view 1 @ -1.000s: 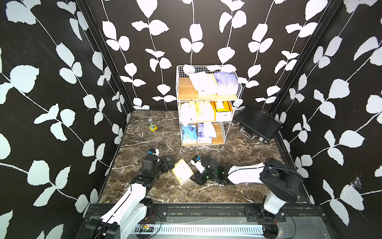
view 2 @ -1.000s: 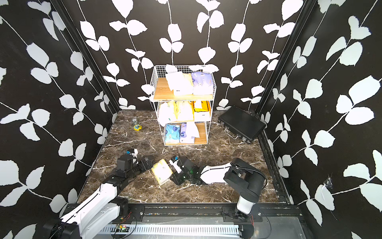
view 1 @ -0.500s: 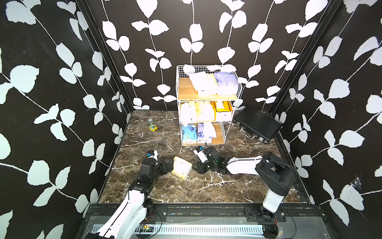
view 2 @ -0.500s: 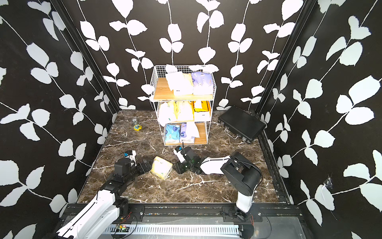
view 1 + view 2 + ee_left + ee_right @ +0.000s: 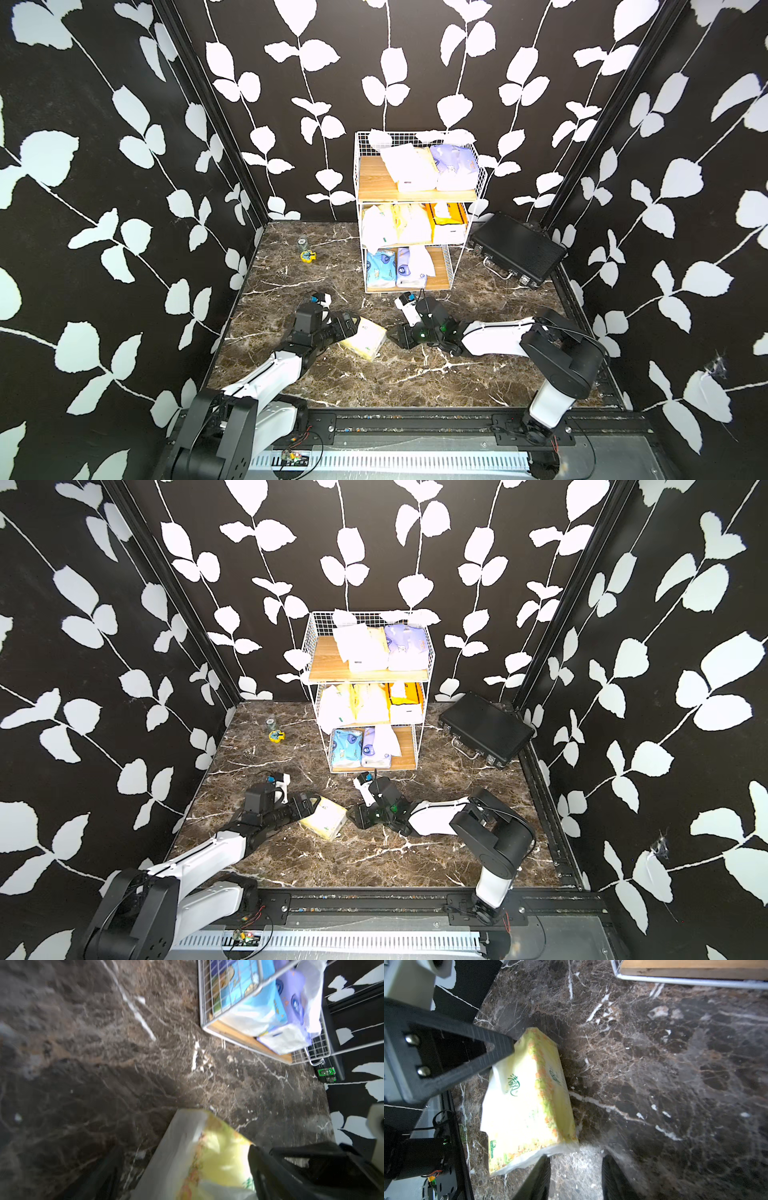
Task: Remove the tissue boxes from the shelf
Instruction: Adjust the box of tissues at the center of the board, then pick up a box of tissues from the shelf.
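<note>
A pale yellow tissue pack point(image 5: 363, 340) point(image 5: 324, 820) lies on the marble floor in front of the shelf point(image 5: 376, 183) point(image 5: 328, 663). My left gripper point(image 5: 351, 328) point(image 5: 180, 1155) is open and straddles one end of it. One of its fingers point(image 5: 483, 1049) rests against the pack point(image 5: 527, 1101); floor shows between the other finger and the pack. My right gripper point(image 5: 392, 332) point(image 5: 576, 1163) is open and empty, just off the pack's other end. On the shelf sit pale yellow point(image 5: 405, 166), lavender point(image 5: 453, 164) and light blue point(image 5: 380, 268) packs and an orange-and-white box point(image 5: 449, 220).
A flat black case point(image 5: 517, 249) leans at the back right, close to the shelf. A small yellow object point(image 5: 307, 255) and a little jar point(image 5: 302, 241) lie at the back left. Patterned walls close in on three sides.
The left gripper has come forward onto the yellow pack and its jaws have narrowed a little. The right gripper has swung towards the shelf and now points at the pack's end.
</note>
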`<state>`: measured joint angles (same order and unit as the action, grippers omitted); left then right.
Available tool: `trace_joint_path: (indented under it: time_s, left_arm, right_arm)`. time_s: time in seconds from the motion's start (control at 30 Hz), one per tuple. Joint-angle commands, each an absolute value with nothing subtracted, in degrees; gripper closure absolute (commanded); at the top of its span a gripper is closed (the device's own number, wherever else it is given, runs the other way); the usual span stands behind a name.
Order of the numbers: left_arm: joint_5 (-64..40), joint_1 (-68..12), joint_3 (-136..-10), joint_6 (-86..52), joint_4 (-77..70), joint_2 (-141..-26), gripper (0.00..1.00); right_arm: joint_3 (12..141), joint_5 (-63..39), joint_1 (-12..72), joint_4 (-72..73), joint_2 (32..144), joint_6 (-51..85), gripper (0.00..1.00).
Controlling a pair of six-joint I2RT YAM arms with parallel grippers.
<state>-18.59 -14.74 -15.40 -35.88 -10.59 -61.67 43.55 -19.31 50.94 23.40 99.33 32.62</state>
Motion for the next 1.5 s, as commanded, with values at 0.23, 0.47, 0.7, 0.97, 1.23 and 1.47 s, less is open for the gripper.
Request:
trace_joint_path:
  time_s: [0.23,0.47,0.7,0.97,1.23,1.47]
  left_arm:
    - [-14.82,-15.29,-11.09,-36.73,9.54,-32.66,0.01]
    - [-11.19,-15.28,-11.13,-36.90,21.59,-17.36,0.01]
    - [-6.72,-15.27,-25.32,-30.28,20.12,-23.61,0.01]
    - [-12.35,-15.38,-43.34,-28.42,10.98,-48.37,0.01]
    - [-14.88,-15.38,-48.54,-29.09,2.97,-57.42,0.01]
    - [-16.79,-15.38,-48.52,-31.10,-2.20,-62.08,0.01]
  right_arm:
    - [49.84,-21.93,53.07,29.82,106.47,35.95,0.58]
    - [51.77,-20.71,54.13,27.01,106.47,34.82,0.58]
    - [55.91,-6.23,53.86,0.57,88.17,25.26,0.57]
    - [66.22,2.58,50.59,-13.03,73.46,21.12,0.56]
    - [87.11,6.53,43.55,-23.44,74.33,20.42,0.52]
    - [96.50,8.83,38.45,-20.33,78.10,21.62,0.51]
